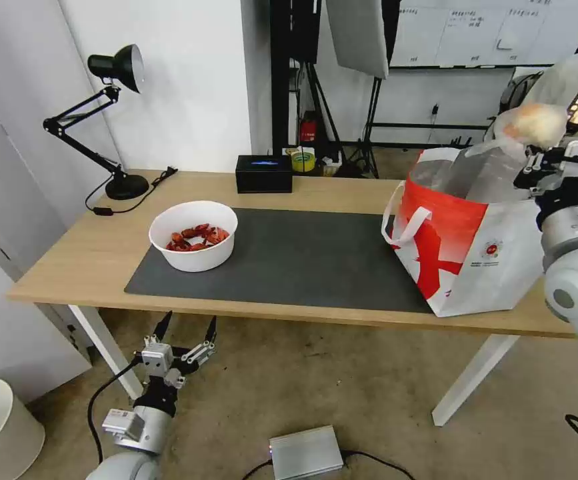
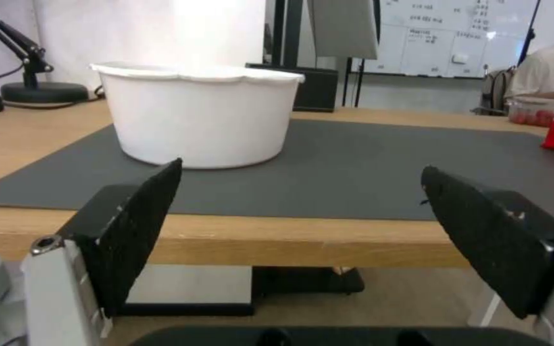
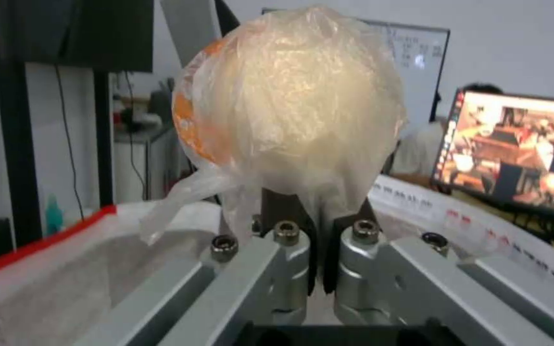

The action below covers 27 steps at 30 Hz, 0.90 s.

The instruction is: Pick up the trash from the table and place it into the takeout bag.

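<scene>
Your right end effector point(image 3: 312, 226) grips the crumpled plastic bag upright above the takeout bag point(image 1: 469, 253) (left end effector point(image 1: 185, 337) hangs wide).

Crumpled plastic bag point(image 1: 532, 125) held above the upright takeout bag point(image 1: 465, 250); white bowl of red shells point(image 1: 194, 235) at the mat's nine o'clock.
</scene>
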{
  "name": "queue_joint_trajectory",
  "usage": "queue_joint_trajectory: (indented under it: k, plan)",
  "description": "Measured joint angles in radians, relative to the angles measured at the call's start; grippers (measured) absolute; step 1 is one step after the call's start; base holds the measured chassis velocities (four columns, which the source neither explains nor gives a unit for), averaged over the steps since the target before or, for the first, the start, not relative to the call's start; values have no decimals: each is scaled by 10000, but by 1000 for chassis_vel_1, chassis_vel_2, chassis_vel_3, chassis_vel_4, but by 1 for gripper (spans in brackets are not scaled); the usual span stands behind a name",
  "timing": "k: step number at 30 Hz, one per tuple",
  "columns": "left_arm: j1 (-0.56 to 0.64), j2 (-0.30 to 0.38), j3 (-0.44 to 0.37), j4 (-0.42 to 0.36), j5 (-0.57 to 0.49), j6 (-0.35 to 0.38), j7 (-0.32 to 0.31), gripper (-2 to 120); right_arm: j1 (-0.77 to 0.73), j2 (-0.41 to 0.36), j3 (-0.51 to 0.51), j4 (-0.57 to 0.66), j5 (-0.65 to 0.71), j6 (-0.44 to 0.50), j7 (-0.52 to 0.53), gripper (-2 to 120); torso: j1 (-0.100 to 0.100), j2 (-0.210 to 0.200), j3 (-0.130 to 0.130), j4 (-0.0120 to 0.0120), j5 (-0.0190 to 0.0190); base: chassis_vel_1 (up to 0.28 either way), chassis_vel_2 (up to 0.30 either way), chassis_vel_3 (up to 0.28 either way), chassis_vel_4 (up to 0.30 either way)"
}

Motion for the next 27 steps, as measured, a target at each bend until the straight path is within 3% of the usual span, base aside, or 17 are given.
queue_joint_trajectory:
  k: [10, 27]
  plan:
    - [22, -3, 2, -20, 2, 0, 0, 100, -5, -129, 220, -29, 1024, -888, 420, 1, 0, 0, 0, 0, 1, 0, 0, 0, 0]
    - [69, -1, 19, -86, 9, -29, 71, 100, -221, -85, 326, 31, 1016, -887, 441, 65, 0, 0, 0, 0, 1, 0, 0, 0, 0]
